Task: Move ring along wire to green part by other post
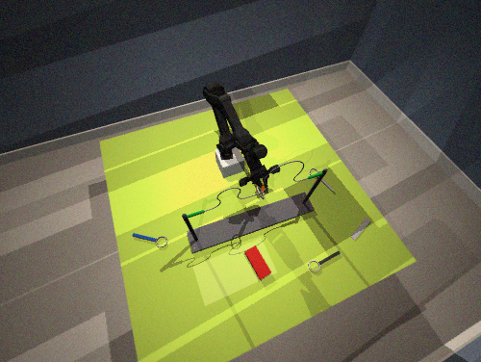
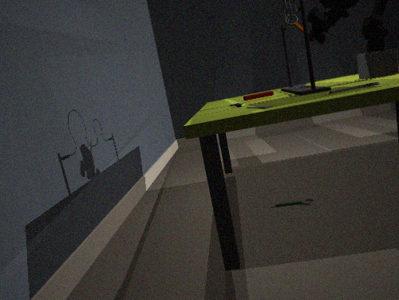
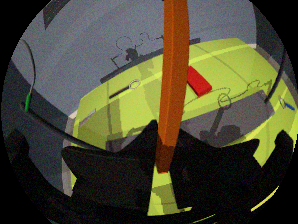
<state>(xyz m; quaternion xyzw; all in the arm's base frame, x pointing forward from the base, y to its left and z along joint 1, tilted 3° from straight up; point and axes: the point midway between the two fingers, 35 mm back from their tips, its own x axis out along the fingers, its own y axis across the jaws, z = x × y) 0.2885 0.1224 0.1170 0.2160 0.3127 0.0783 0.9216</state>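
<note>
My gripper (image 1: 262,183) (image 3: 158,124) is shut on the orange handle (image 1: 263,189) (image 2: 299,26) (image 3: 175,75). The pale ring (image 1: 260,194) (image 2: 291,19) is at the handle's far end, beyond the top of the wrist view. It is around the middle stretch of the thin grey wire (image 1: 230,189), between the two green parts; whether it touches the wire is too small to tell. The left green part (image 1: 194,214) joins the left post (image 1: 190,228). The right green part (image 1: 316,175) (image 3: 27,102) joins the right post (image 1: 314,189).
The posts stand on a dark base (image 1: 284,208). A red block (image 1: 258,263) (image 2: 258,96) (image 3: 200,81), a blue-handled ring (image 1: 145,237), a black-handled ring (image 1: 329,258) and a grey bar (image 1: 361,228) lie on the table. The wire's tall loop rises between gripper and right post.
</note>
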